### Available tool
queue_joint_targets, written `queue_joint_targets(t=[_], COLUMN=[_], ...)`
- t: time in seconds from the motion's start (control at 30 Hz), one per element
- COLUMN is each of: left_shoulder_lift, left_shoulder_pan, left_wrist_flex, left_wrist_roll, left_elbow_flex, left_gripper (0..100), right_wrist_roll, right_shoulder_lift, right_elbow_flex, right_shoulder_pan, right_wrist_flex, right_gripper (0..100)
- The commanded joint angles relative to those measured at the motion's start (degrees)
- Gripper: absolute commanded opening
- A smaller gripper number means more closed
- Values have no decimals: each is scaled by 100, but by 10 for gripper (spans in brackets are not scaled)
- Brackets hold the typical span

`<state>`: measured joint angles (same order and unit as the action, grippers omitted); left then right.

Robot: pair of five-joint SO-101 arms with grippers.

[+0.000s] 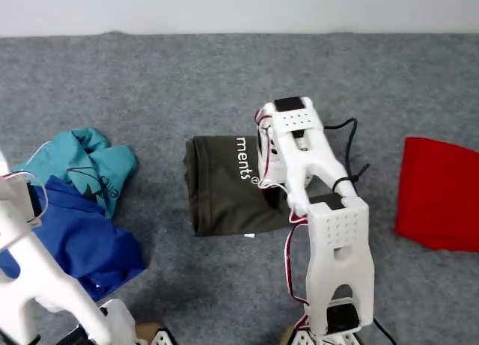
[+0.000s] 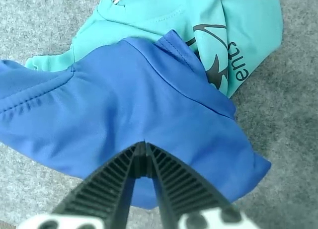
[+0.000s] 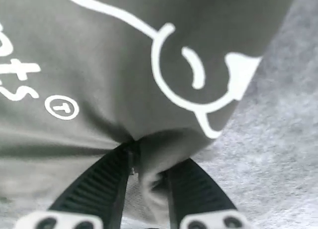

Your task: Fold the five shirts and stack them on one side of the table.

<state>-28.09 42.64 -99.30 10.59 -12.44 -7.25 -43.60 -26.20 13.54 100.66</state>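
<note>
Shirts, four counted, one of each colour; left gripper (image 2: 144, 154) shut and empty above blue shirt, with teal shirt (image 2: 149, 15) just beyond, touching it; olive shirt (image 3: 124, 65) edge fold grasped by right gripper (image 3: 144, 159), bare grey table (image 3: 278, 154) beside its fingers; red shirt (image 1: 438, 191) well apart, open table between.

Grey-covered table (image 1: 150, 75). Left: crumpled teal shirt (image 1: 90, 162) and blue shirt (image 1: 82, 236), overlapping. Centre: folded olive shirt (image 1: 221, 184); right: red shirt (image 1: 438, 191).
</note>
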Motion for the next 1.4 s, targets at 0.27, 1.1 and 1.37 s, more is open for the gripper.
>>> queue_joint_targets(t=[0.27, 1.1, 1.37], left_shoulder_lift=[-114, -105, -105], left_shoulder_pan=[-35, -35, -35], left_wrist_flex=[53, 18, 18], left_wrist_roll=[53, 53, 53], left_elbow_flex=[13, 4, 4], left_gripper=[6, 6, 6], right_wrist_roll=[4835, 5864, 5029], right_shoulder_lift=[1481, 1824, 2264], right_elbow_flex=[-88, -88, -88], right_shoulder_pan=[-2009, -1930, -1499], right_wrist_flex=[-75, -2914, -1499], right_gripper=[9, 214, 166])
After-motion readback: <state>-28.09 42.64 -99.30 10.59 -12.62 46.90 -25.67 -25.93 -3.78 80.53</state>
